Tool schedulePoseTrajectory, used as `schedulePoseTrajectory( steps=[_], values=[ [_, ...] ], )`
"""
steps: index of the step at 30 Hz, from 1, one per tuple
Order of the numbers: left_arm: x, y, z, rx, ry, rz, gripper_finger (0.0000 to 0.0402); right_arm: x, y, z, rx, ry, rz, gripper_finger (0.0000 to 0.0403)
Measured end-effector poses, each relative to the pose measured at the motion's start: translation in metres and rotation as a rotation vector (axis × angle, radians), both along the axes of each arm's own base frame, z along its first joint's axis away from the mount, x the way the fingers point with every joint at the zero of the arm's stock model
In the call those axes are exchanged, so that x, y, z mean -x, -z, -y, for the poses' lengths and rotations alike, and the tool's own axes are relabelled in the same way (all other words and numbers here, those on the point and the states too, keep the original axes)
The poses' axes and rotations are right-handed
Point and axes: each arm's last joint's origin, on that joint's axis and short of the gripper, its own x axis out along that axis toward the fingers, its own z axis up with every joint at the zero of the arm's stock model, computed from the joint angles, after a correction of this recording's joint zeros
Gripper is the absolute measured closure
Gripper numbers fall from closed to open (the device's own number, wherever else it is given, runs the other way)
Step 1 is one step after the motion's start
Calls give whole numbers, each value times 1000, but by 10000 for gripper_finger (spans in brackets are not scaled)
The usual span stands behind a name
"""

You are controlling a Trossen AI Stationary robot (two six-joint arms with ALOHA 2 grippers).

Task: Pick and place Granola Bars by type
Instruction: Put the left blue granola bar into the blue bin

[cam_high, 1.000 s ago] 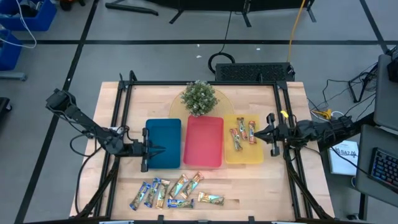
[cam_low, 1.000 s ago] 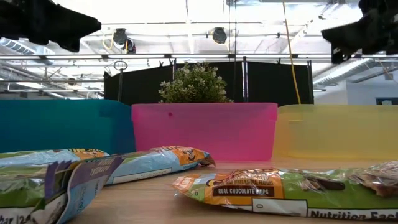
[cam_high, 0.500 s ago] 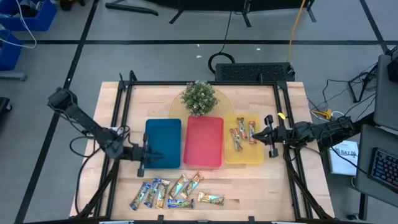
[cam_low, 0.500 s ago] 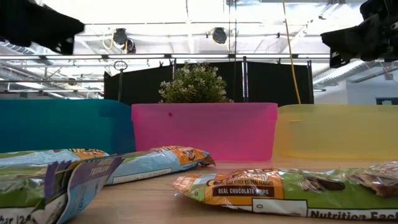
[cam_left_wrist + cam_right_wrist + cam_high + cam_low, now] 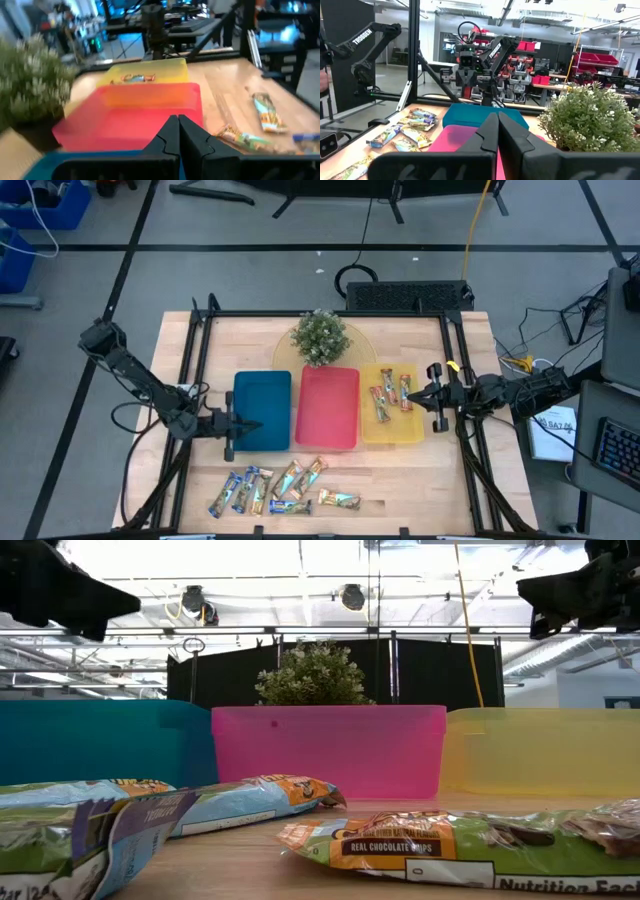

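Shiny Granola Bars (image 5: 283, 488) heaped nr front edge; left hand (image 5: 246, 425), right hand (image 5: 412, 394) look clenched, empty.

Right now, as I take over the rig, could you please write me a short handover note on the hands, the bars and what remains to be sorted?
Left hand: shut, empty, over the flat blue rectangular tray.
Right hand: shut, empty, at the outer edge of the flat yellow rectangular tray.
Done: three small shiny wrapped granola bars lie in the yellow tray.
The flat red rectangular tray and the blue tray hold none.
Left: the pile of loose wrapped bars on the light wooden table, in front of the trays, has yet to be sorted by type.
The small green potted plant stands behind the trays.
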Motion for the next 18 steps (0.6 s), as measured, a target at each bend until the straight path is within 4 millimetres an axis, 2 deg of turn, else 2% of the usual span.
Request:
schedulePoseTrajectory(
  steps=[4, 7, 10, 13, 16, 18],
  values=[
    [-5, -3, -2, 118, -32, -12, 388, 0, 0, 0, -8, -1, -2, 403],
    [-16, -16, 5, 102, -50, -76, 392, 0, 0, 0, -10, -2, -2, 403],
    [-30, -43, 22, 5, -85, -164, 397, 0, 0, 0, -6, 0, -2, 403],
    [-40, -76, 42, -13, -127, -284, 391, 0, 0, 0, 5, 1, -2, 403],
    [-39, -105, 53, 91, -232, -465, 391, 0, 0, 0, -20, -4, -6, 403],
    [-36, -118, 58, 230, -329, -612, 396, 0, 1, 0, -50, -9, -7, 403]
  ],
)
